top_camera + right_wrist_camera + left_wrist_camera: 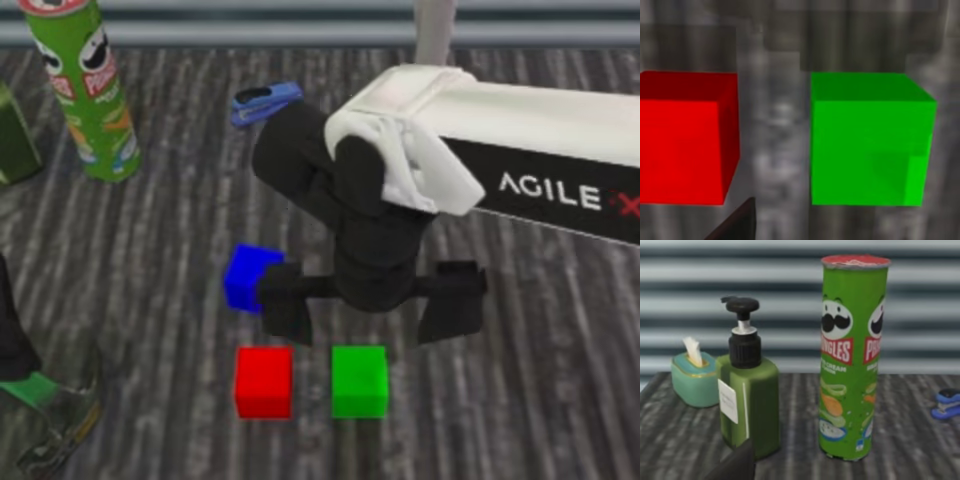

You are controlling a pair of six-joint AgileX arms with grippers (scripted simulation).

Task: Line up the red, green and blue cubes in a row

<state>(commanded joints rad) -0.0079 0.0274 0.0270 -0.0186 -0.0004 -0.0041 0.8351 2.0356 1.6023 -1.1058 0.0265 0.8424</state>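
Three plain matte cubes: red cube (263, 380) and green cube (359, 379) just below the right claw (370, 305), spread wide; blue cube (248, 274) half-hidden behind its left finger

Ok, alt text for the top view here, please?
The right arm's pincer hangs open over a striped table, just behind a red cube and green cube set side by side. A blue cube sits partly hidden at its left finger.
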